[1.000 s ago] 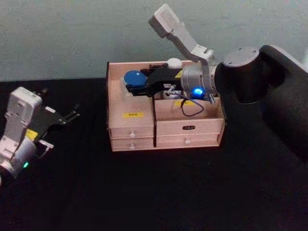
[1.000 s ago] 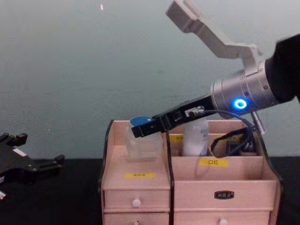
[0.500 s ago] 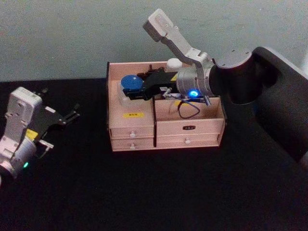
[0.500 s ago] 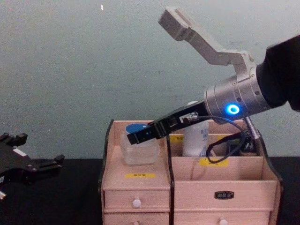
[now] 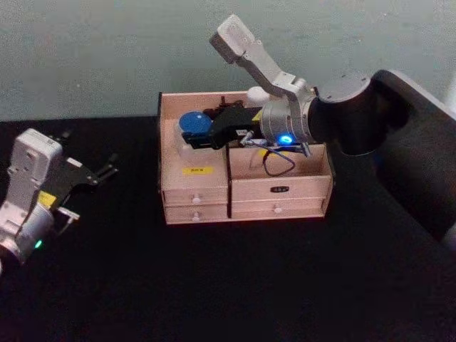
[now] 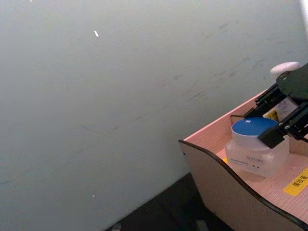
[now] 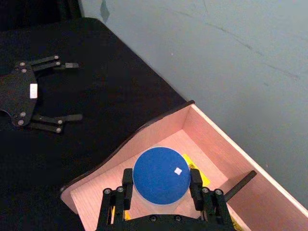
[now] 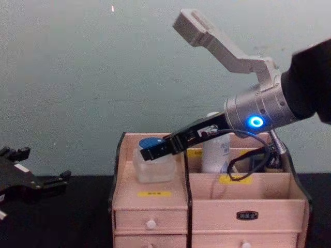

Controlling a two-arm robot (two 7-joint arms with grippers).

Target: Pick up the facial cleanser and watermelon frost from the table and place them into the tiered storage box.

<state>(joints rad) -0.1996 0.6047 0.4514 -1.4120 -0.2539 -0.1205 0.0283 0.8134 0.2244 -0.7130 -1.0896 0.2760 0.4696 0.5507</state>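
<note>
Jar (image 5: 192,128) in storage box (image 5: 206,189) left compartment, bottle (image 8: 214,151) behind right

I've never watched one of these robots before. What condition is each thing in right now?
Blue-lidded jar: upright in the storage box's left compartment, lid on.
Right gripper: fingers either side of the jar.
White bottle: upright in the right back compartment.
Tiered storage box: drawers shut.
Left gripper: open, idle over the table.

R arm stretched fwd-left, wrist lit blue, right gripper (image 5: 191,137) angled down w/ fingers (image 7: 126,179) closed round a jar; left gripper (image 5: 105,171) parked low at left, fingers spread.
</note>
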